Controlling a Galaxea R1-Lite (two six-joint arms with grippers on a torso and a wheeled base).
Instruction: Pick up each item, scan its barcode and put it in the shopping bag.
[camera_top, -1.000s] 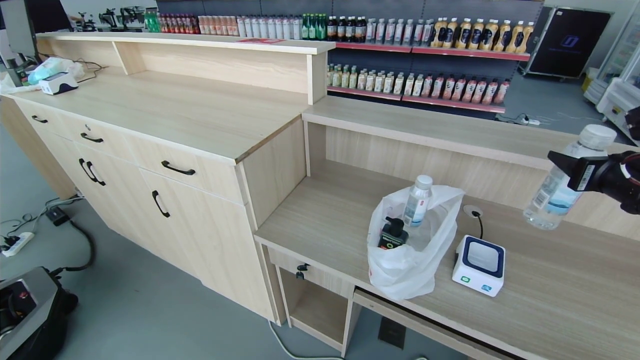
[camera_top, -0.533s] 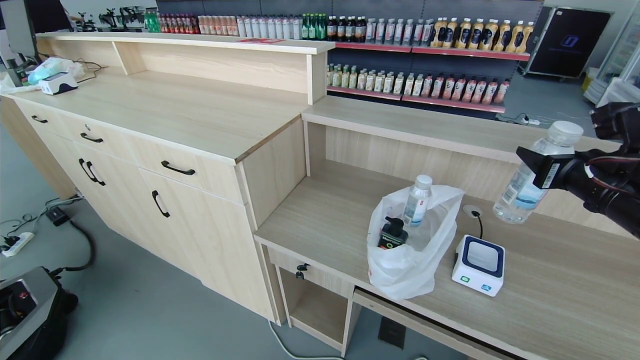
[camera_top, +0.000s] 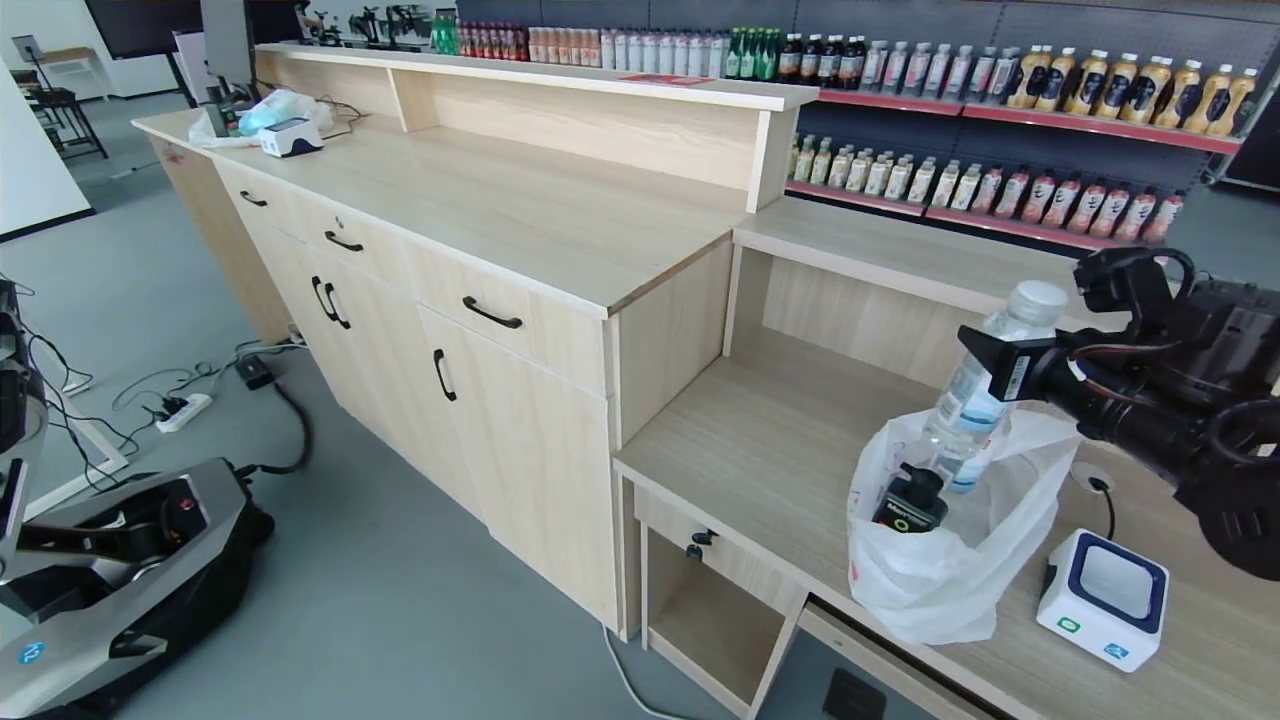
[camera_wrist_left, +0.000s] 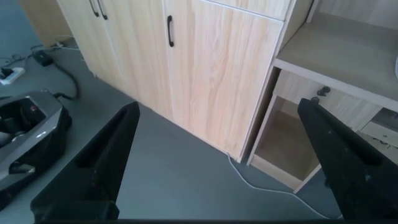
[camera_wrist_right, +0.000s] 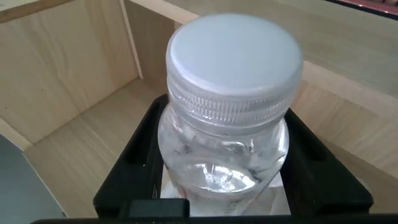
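A clear bottle (camera_top: 972, 400) with a white cap is held by the right gripper (camera_top: 1000, 372) above the white plastic bag (camera_top: 960, 570) on the low counter (camera_top: 760, 450). The bottle is pinched just under its cap, tilted with the cap uppermost, and its lower end is seen at the bag's open mouth; whether it is already inside cannot be told. In the right wrist view the bottle (camera_wrist_right: 229, 118) is shown clamped between the two black fingers (camera_wrist_right: 134, 168) of the right gripper (camera_wrist_right: 225, 171), one on each side of the neck. A black pump bottle (camera_top: 910, 500) is seen standing inside the bag. The white-and-blue scanner (camera_top: 1103, 598) is set on the counter just beside the bag, on the robot's right, with a cable running from behind it to a hole in the counter top. The left gripper (camera_wrist_left: 217, 111) is held with its fingers spread wide and nothing between them, over the grey floor (camera_wrist_left: 186, 180) in front of the wooden cabinets (camera_wrist_left: 211, 56). Shelves (camera_top: 1000, 100) stocked with drinks are seen behind the counter.
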